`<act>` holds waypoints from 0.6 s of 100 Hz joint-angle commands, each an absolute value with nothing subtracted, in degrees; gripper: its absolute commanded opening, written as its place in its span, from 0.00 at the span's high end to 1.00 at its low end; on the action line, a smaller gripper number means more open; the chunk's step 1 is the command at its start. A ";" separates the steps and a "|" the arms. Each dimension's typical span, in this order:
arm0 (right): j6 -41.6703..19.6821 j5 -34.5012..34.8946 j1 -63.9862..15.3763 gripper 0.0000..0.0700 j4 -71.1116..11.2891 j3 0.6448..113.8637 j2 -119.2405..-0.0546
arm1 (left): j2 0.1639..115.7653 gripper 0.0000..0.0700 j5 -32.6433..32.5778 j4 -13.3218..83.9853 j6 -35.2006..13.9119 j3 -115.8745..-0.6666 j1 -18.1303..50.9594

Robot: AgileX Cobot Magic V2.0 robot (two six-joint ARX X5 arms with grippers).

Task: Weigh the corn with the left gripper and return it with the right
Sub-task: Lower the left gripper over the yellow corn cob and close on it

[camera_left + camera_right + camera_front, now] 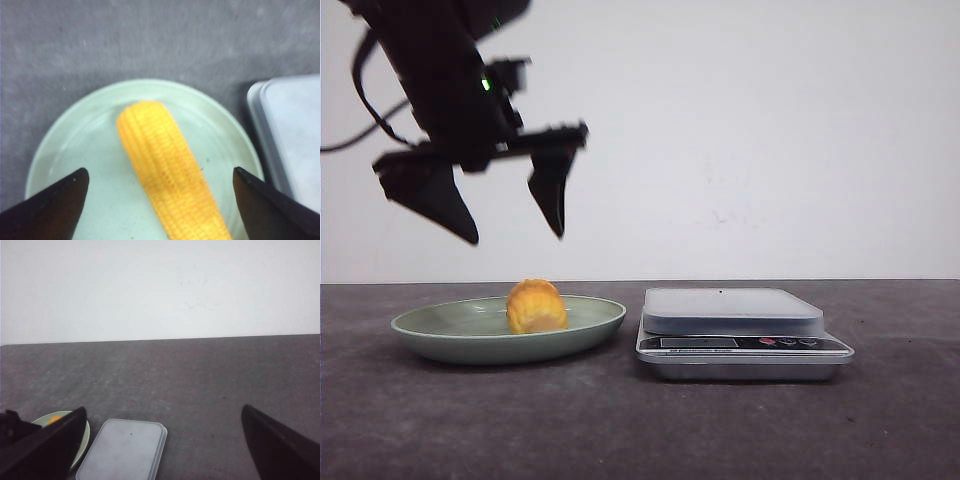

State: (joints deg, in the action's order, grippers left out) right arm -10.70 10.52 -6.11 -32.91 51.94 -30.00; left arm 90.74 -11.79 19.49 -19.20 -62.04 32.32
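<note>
black left gripper [518,228] is hovering, fingers spread wide, with the ribbed yellow corn [536,306] lying across the middle of the pale green plate [440,330].

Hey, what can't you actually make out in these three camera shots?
- Scale display: front view, too small to read.
- Corn near end: left wrist view, cut off by the frame edge.
- Right claw: absent from the front view; right wrist view shows only its finger tips.
- Plate: right wrist view, mostly hidden behind a finger.
- Left claw arm: front view, cut off at the top edge.
</note>
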 commanded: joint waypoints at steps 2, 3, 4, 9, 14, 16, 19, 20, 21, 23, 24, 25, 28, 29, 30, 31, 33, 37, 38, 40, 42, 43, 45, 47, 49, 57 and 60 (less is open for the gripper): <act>-10.52 10.63 -6.35 0.10 -33.17 53.06 -30.22 | 93.43 0.22 -12.14 18.98 -20.34 -63.07 33.34; -10.52 10.63 -6.35 0.10 -33.26 53.06 -30.22 | 93.76 0.21 -12.14 18.96 -20.43 -63.07 33.45; -10.52 10.63 -6.35 0.10 -33.34 53.06 -30.22 | 94.04 0.22 -12.14 18.92 -20.47 -63.07 33.52; -10.50 10.63 -6.35 0.10 -33.71 53.06 -30.22 | 95.39 0.22 -12.21 18.79 -20.43 -63.07 33.87; -10.48 10.63 -6.35 0.10 -34.04 53.06 -30.20 | 96.68 0.22 -12.23 18.76 -20.40 -63.07 33.89; -10.46 10.61 -6.35 0.10 -34.24 53.06 -30.20 | 97.12 0.22 -12.23 18.81 -20.43 -63.07 33.89; -10.46 10.61 -6.35 0.10 -34.48 53.06 -30.20 | 97.84 0.22 -12.19 18.83 -20.47 -63.07 33.89; -10.46 10.57 -6.35 0.10 -34.59 53.06 -30.20 | 98.06 0.22 -12.14 18.85 -20.53 -63.07 33.91; -10.44 10.55 -6.35 0.10 -34.70 53.06 -30.20 | 98.30 0.22 -12.10 18.87 -20.60 -63.07 33.91; -10.41 10.55 -6.35 0.10 -34.83 53.06 -30.20 | 98.65 0.22 -12.01 18.98 -20.71 -63.07 33.91; -10.41 10.55 -6.35 0.10 -34.87 53.06 -30.20 | 98.80 0.22 -11.99 19.05 -20.73 -63.07 33.93; -10.41 10.52 -6.35 0.10 -34.94 53.06 -30.20 | 98.96 0.22 -11.99 19.11 -20.75 -63.07 33.93; -10.35 10.52 -6.35 0.10 -35.11 53.06 -30.20 | 99.35 0.23 -12.01 19.25 -20.82 -63.07 33.93; -10.31 10.52 -6.35 0.10 -35.16 53.06 -30.20 | 99.42 0.23 -12.01 19.27 -20.84 -63.07 33.93; -10.26 10.52 -6.35 0.10 -35.20 53.06 -30.20 | 99.48 0.24 -12.01 19.29 -20.84 -63.07 33.93; -10.22 10.52 -6.35 0.10 -35.22 53.06 -30.20 | 99.59 0.27 -11.99 19.31 -20.84 -63.07 33.93; -10.15 10.50 -6.35 0.10 -35.24 53.06 -30.20 | 99.66 0.30 -12.01 19.29 -20.84 -63.07 33.95; -10.09 10.50 -6.35 0.10 -35.27 53.06 -30.20 | 99.70 0.41 -12.01 19.22 -20.84 -63.07 34.06; -10.09 10.50 -6.35 0.10 -35.27 53.06 -30.20 | 99.70 0.43 -12.01 19.18 -20.82 -63.07 34.09; -10.09 10.50 -6.35 0.10 -35.24 53.06 -30.20 | 99.70 0.49 -12.01 19.05 -20.82 -63.07 34.13; -10.09 10.50 -6.35 0.10 -35.22 53.06 -30.20 | 99.70 0.55 -11.99 18.87 -20.82 -63.07 34.15; -10.09 10.50 -6.35 0.10 -35.22 53.06 -30.20 | 99.70 0.58 -11.99 18.81 -20.82 -63.07 34.15; -10.09 10.50 -6.35 0.10 -35.22 53.06 -30.20 | 99.70 0.65 -11.99 18.72 -20.80 -63.07 34.15; -10.09 10.50 -6.35 0.10 -35.22 53.06 -30.20 | 99.70 0.72 -11.99 18.72 -20.78 -63.07 34.15; -10.09 10.50 -6.35 0.10 -35.22 53.06 -30.20 | 99.70 0.79 -11.99 18.81 -20.73 -63.07 34.15; -10.09 10.50 -6.35 0.10 -35.22 53.06 -30.20 | 99.70 0.99 -11.99 19.25 -19.94 -63.07 34.15; -10.09 10.50 -6.35 0.10 -35.22 53.06 -30.20 | 99.70 0.99 -12.01 19.40 -19.94 -63.07 34.15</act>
State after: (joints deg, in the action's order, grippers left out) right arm -10.68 10.50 -6.11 -35.62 51.94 -30.00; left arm 98.85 -11.86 19.25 -20.51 -62.08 33.63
